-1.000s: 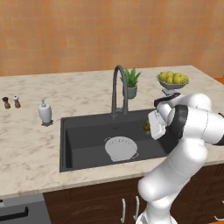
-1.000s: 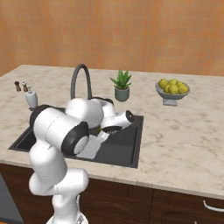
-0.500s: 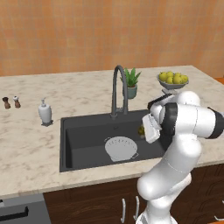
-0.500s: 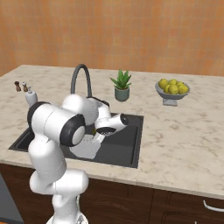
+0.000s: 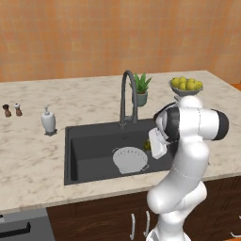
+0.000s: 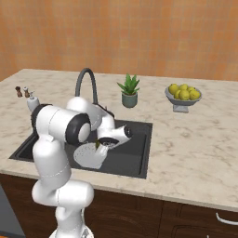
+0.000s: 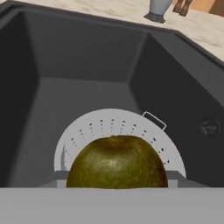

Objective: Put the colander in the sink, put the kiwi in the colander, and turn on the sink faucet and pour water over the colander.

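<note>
The white perforated colander point(image 5: 130, 159) point(image 6: 89, 156) point(image 7: 109, 124) lies on the floor of the dark grey sink point(image 5: 89, 136) point(image 6: 139, 153) point(image 7: 87, 65). My gripper point(image 5: 151, 145) point(image 6: 103, 143) hangs inside the basin just right of the colander, shut on the brownish-green kiwi point(image 5: 147, 146) point(image 6: 98, 144) point(image 7: 116, 164). In the hand view the kiwi sits large in the foreground with the colander right behind it. Behind the basin the dark gooseneck faucet point(image 5: 127, 96) point(image 6: 86, 82) stands, and no water runs from it.
A white soap dispenser point(image 5: 48, 120) and two small shakers point(image 5: 12, 110) stand on the counter left of the sink. A potted plant point(image 5: 140, 89) and a grey bowl of lemons point(image 5: 186, 86) stand behind and to the right. The round drain point(image 7: 210, 127) lies beside the colander.
The hand has moved left and down into the sink with the kiwi, closer to the colander. The colander has stayed in place.
</note>
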